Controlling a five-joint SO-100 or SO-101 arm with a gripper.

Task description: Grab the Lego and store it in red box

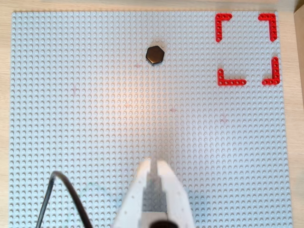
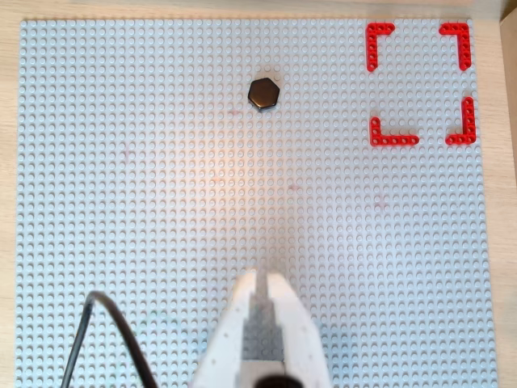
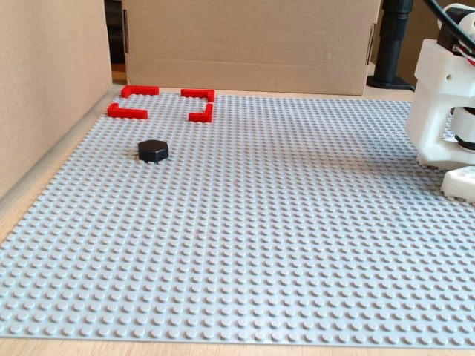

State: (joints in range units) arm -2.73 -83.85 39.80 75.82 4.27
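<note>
Overhead views show jaws (image 1: 155, 161) closed, fixed view only arm (image 3: 444, 104)

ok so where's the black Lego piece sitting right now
In both overhead views the Lego lies alone on the grey baseplate, upper centre, left of the red box and well ahead of the gripper.

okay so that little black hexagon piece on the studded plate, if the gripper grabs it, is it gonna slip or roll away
The Lego looks glossy, so the gripper might slip on it. It sits low and flat on the baseplate, so rolling or tipping seems unlikely. It looks like rigid plastic, probably light.
</note>
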